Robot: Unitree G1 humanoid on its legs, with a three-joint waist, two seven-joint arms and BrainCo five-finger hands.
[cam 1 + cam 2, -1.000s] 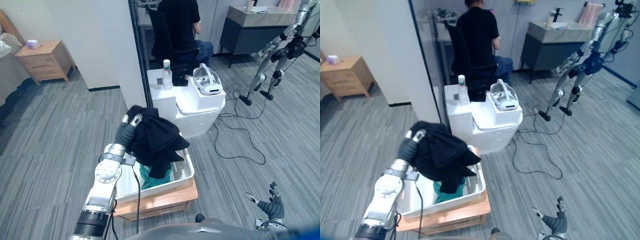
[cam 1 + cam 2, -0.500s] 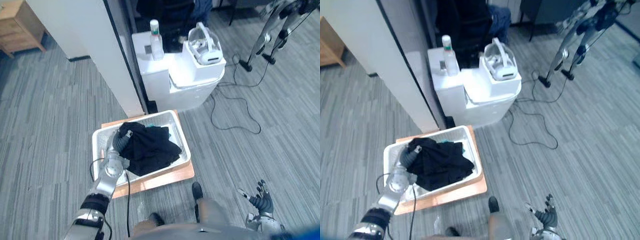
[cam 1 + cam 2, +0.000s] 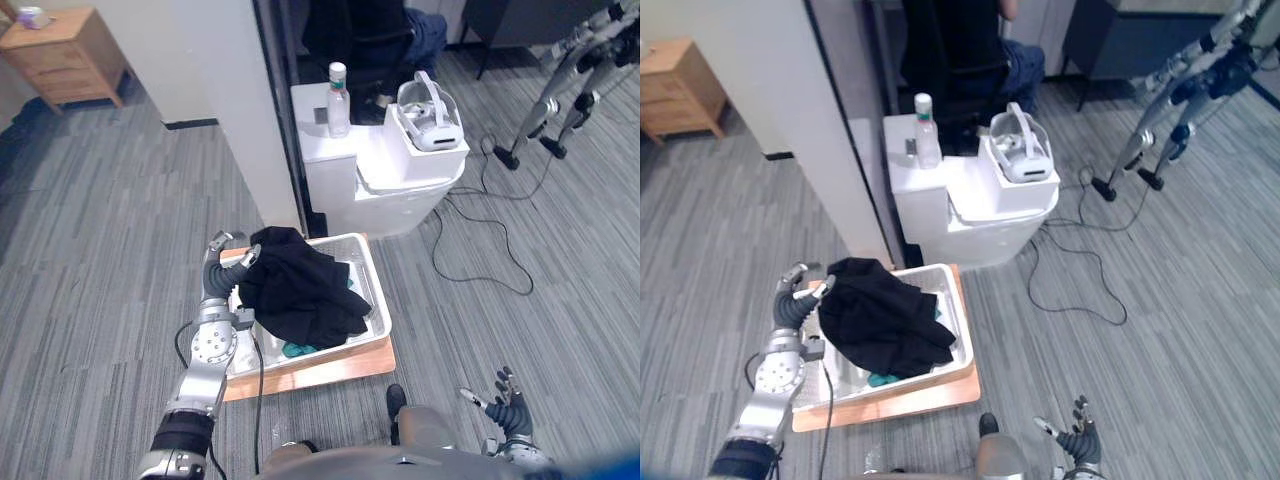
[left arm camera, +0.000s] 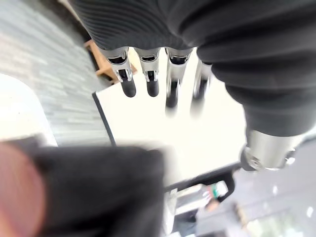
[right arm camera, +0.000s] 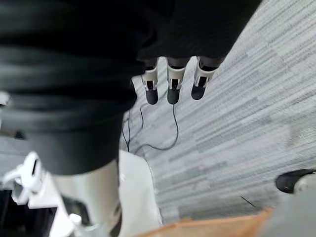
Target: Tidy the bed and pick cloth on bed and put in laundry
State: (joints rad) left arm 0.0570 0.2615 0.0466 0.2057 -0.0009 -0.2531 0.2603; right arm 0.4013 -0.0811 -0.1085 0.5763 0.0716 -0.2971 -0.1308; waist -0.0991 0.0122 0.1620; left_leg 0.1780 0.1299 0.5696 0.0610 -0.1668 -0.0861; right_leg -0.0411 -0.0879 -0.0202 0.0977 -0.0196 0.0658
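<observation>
Head camera: the black cloth (image 3: pixel 300 292) lies heaped in the white laundry basket (image 3: pixel 375 292) on a wooden board (image 3: pixel 335 368). Your left hand (image 3: pixel 216 262) is just beside the cloth's edge, fingers spread. Your right hand (image 3: pixel 505 402) hangs low over the grey floor (image 3: pixel 100 250), fingers splayed.

Left wrist view: fingers (image 4: pixel 148 74) straight and apart, with a blurred dark mass, probably the cloth, past them.

Right wrist view: fingers (image 5: pixel 170 84) straight above the floor.

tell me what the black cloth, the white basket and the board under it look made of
Black cloth: soft matte fabric; it slumps in loose folds over the rim.
White basket: probably moulded plastic with a slight sheen and rounded corners, though coated metal is possible.
Board: looks like wood, a flat, smooth, orange-brown slab.
</observation>
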